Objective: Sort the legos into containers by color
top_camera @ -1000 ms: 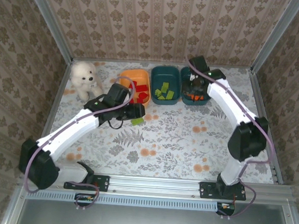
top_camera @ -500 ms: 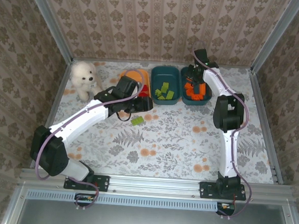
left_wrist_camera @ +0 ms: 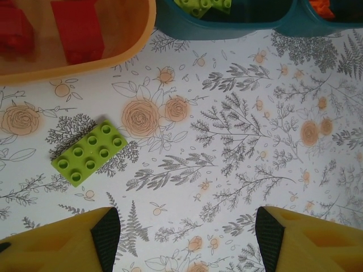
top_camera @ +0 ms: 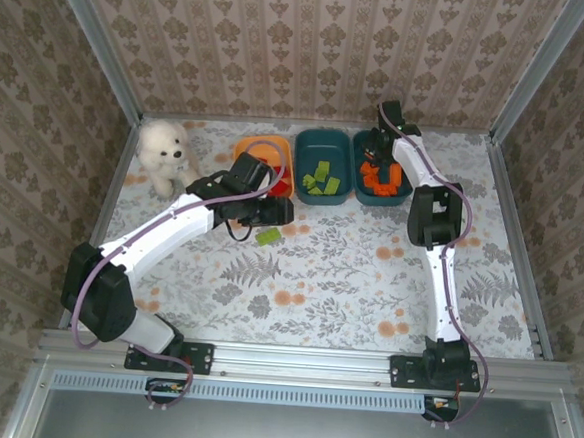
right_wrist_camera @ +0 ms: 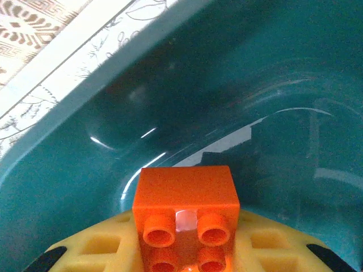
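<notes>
I judge sorting nearly done: one green brick point(left_wrist_camera: 89, 153), apparently the last stray, lies on the tabletop point(left_wrist_camera: 255, 141) before my spread left end effector point(left_wrist_camera: 181, 238), while my right end effector point(right_wrist_camera: 186, 255) pinches an orange brick point(right_wrist_camera: 186, 195) inside the teal tub point(right_wrist_camera: 227, 68).

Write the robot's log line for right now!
left gripper: open, near green lego | right gripper: shut on orange lego, over teal tub

Overhead from behind, 2 close wrist views — sharing right teal tub point(right_wrist_camera: 238, 73)
</notes>
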